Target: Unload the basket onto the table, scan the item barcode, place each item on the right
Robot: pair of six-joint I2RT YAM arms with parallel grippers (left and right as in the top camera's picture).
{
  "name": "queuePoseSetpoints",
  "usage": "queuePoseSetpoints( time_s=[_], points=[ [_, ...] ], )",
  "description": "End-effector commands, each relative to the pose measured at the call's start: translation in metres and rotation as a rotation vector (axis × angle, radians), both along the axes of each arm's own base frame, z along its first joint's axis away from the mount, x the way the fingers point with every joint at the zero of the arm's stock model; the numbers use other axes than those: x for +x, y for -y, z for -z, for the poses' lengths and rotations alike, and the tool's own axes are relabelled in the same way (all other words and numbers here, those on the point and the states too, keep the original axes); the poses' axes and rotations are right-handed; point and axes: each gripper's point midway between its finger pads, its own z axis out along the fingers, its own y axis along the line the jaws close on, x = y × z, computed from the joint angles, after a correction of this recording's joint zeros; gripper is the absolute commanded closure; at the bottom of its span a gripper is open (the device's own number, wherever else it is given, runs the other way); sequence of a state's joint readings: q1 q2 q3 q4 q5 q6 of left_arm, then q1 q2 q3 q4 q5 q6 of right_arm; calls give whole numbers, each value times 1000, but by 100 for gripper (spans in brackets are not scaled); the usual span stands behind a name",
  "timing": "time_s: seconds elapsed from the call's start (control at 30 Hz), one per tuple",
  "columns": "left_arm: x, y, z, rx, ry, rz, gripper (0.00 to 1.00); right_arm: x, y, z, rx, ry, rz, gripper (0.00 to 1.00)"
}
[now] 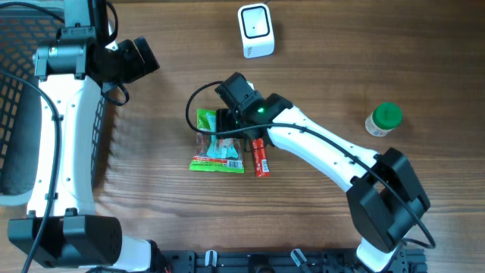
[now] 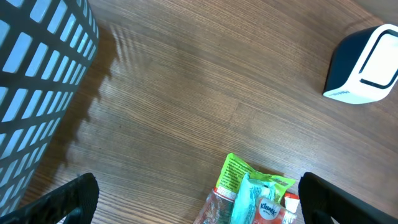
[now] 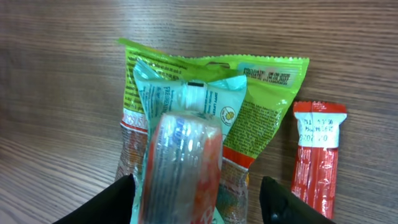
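A pile of items lies mid-table: a green snack bag (image 1: 204, 120) (image 3: 261, 93), a Kleenex tissue packet (image 1: 225, 148) (image 3: 183, 149) on top of it, and a red bar (image 1: 260, 157) (image 3: 317, 162) to the right. My right gripper (image 1: 227, 125) (image 3: 198, 193) is low over the pile, open, with one finger on each side of the tissue packet and a gap on the right. The white barcode scanner (image 1: 255, 30) (image 2: 367, 65) stands at the back. My left gripper (image 1: 140, 57) (image 2: 199, 196) hovers open and empty, up and to the left of the pile.
A dark mesh basket (image 1: 19, 114) (image 2: 37, 74) fills the left edge. A small bottle with a green cap (image 1: 383, 119) stands at the right. The right arm's white link stretches from the front right across to the pile.
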State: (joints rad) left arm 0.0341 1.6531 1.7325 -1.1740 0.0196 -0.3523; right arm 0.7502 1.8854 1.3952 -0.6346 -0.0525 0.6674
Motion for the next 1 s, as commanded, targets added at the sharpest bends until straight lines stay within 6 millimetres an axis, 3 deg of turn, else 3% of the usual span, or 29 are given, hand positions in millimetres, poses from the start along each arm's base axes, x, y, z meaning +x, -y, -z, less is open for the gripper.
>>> queuePoseSetpoints(
  time_s=[0.0, 0.3, 0.5, 0.63, 0.7, 0.8, 0.97],
  points=[
    [0, -2, 1, 13, -1, 9, 0, -4, -4, 6, 9, -21, -1, 43],
    [0, -2, 1, 13, -1, 8, 0, -6, -4, 10, 5, -31, -3, 54],
    [0, -2, 1, 13, -1, 8, 0, -8, -5, 15, 1, -44, -10, 72],
    [0, -2, 1, 13, -1, 8, 0, -8, -4, 14, -2, -43, -13, 72],
    [0, -2, 1, 13, 0, 8, 0, -6, 0, 7, -4, -30, -27, 71],
    [0, -2, 1, 13, 0, 8, 0, 3, 16, -22, 4, 13, -32, 69],
    [0, -2, 1, 13, 0, 8, 0, 14, 74, -70, 22, 40, 88, 76]
  ],
)
